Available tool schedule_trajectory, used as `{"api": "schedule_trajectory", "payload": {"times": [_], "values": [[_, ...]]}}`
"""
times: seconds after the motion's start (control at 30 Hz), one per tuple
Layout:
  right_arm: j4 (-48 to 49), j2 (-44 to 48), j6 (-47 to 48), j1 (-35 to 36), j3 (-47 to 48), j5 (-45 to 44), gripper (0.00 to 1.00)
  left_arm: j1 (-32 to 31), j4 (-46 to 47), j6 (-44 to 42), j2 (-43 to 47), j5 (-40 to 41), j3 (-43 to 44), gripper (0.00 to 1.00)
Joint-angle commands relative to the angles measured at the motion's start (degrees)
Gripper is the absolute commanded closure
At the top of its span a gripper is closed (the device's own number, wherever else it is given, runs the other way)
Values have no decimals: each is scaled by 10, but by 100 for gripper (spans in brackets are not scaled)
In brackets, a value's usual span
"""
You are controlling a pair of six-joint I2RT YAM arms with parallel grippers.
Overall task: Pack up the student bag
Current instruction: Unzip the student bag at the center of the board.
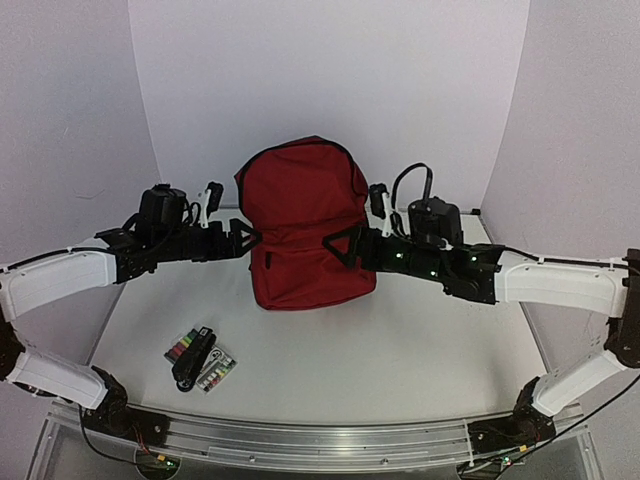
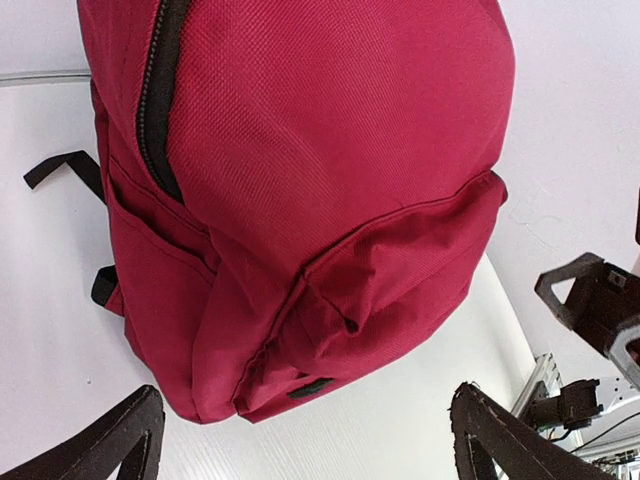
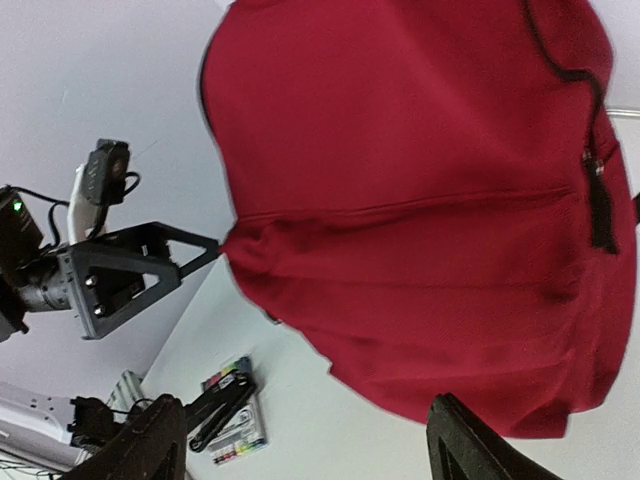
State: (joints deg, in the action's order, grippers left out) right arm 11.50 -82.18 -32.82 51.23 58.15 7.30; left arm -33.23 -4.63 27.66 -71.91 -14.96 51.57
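- Here the student bag stands, dark red, rounded, black-zippered.
- At its nine o'clock the left gripper, at three the right gripper, both spread wide, empty.

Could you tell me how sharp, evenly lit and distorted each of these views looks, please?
Top external: even light, the front rail bows from lens distortion. Left wrist: student bag crisp, weave visible. Right wrist: bag slightly soft, no glare.
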Motion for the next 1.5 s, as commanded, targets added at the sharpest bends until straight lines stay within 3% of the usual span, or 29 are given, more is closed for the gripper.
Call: {"api": "schedule_trajectory", "payload": {"times": [0.0,0.43,1.07,1.13,1.2,1.3,1.47], "values": [[43,-37,-26,55,24,-40,27,-2,-13,12,34,12,-29,1],[104,-234,-66,90,157,-95,44,-2,40,-4,-17,-46,12,15],[112,-318,-84,91,209,-170,63,-2,33,-77,-123,-31,118,43],[112,-321,-85,91,206,-172,64,-2,28,-83,-137,-28,134,48],[112,-323,-84,91,207,-176,64,-2,28,-89,-150,-21,141,60],[112,-328,-80,91,212,-178,64,-2,30,-99,-163,-12,144,95],[112,-327,-80,91,216,-188,64,-2,68,-100,-157,-32,114,100]]}}
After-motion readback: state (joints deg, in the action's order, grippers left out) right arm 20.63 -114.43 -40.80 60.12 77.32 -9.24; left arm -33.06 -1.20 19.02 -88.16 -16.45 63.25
